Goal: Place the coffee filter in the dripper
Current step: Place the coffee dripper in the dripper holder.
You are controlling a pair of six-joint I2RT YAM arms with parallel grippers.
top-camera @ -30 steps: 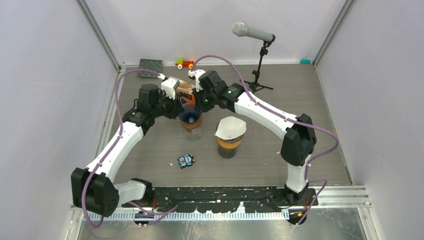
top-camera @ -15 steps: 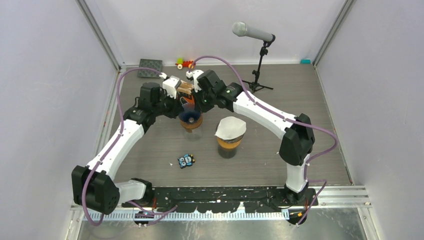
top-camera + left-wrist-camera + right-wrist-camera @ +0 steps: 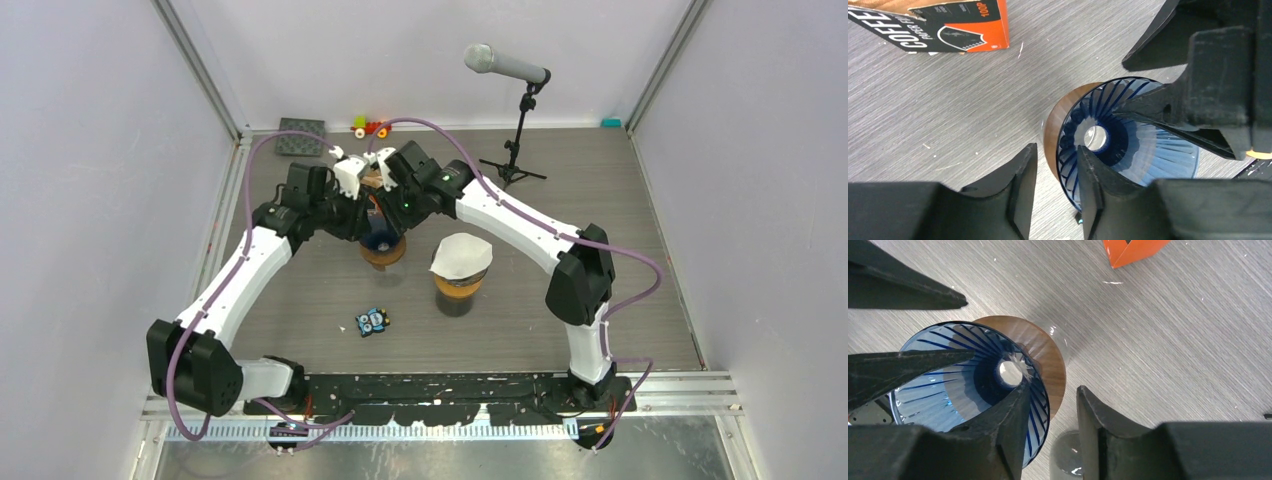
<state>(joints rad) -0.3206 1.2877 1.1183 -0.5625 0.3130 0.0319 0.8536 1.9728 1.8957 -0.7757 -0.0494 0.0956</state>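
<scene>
while both arms meet over the ribbed, translucent blue cone of the dripper (image 3: 1143,165), seated on a round brown collar (image 3: 1048,355), the left end effector (image 3: 1055,150) and right end effector (image 3: 1054,390) each stand partly open astride its thin rim, gripping nothing. the white paper coffee filter (image 3: 461,255) rests atop an amber vessel (image 3: 458,290) at the top view's centre, apart to their right.

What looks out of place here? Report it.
The white paper filter sits lopsided on the amber vessel, not in the empty blue ribbed glass dripper. The left gripper and right gripper both straddle that dripper's rim, open, holding nothing.
</scene>
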